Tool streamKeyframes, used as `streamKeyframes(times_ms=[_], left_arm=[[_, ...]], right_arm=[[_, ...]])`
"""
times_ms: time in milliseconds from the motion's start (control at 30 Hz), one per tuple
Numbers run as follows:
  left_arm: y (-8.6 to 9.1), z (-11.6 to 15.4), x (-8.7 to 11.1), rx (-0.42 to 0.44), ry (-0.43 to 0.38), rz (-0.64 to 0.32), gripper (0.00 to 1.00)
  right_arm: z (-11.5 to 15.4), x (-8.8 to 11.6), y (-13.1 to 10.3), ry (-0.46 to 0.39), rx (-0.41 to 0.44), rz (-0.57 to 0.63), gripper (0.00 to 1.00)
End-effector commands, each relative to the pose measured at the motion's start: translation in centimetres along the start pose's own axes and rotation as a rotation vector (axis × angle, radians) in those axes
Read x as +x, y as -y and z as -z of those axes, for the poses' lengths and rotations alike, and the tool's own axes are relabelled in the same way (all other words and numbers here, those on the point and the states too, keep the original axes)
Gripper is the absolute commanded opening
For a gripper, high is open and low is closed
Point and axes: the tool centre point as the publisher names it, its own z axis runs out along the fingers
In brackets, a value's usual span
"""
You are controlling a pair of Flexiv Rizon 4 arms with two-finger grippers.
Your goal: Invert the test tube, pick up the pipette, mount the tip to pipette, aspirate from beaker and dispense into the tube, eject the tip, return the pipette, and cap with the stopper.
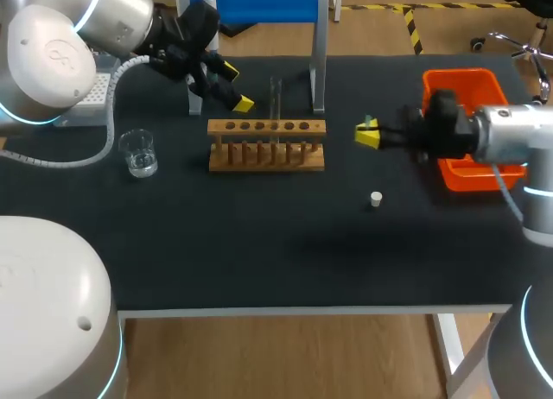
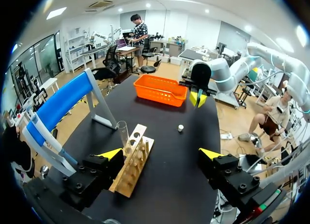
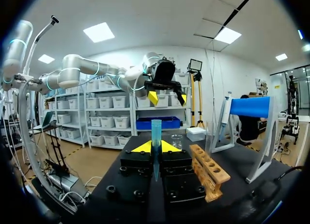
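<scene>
Left gripper is hanging over the back of the black table, just behind the wooden test-tube rack, its yellow-tipped fingers standing well apart with nothing between them. Right gripper is hovering off the rack's right end, fingers pressed together on a translucent blue plastic pipette tip, which is pointing its open end upward. A clear glass test tube is standing in the rack, mouth up as far as the left wrist view shows, so the inverting step is looking done. The white-and-blue pipette is hanging on its blue-barred stand behind the rack, untouched by either arm; the empty left gripper is sitting nearest it, so picking it up is probably the step in hand. The tip is waiting in the right fingers and is not yet mounted. The small clear glass beaker, with a little liquid in it, is sitting to the left of the rack, apart from it. The small white stopper is lying loose on the table in front of the right gripper, well apart from the tube. The orange plastic basket is sitting at the right edge, under the right arm. Left to do, by my reckoning: pickup, mounting, aspirating, dispensing, ejecting, returning, capping.
</scene>
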Motion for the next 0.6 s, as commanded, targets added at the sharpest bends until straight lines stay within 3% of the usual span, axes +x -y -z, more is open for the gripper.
streamKeyframes(times_ms=[33, 333, 600], left_arm=[[0.1, 0.1, 0.0, -0.005, -0.002, 0.001, 1.0], [0.1, 0.1, 0.0, -0.005, -0.002, 0.001, 1.0], [0.1, 0.1, 0.0, -0.005, -0.002, 0.001, 1.0]], right_arm=[[1.9, 0.1, 0.5, -0.004, 0.0, 0.007, 0.0], [2.7, 0.6, 1.7, -0.002, 0.028, 0.062, 0.0], [2.9, 1.2, 2.2, -0.049, 0.056, 0.088, 0.0]])
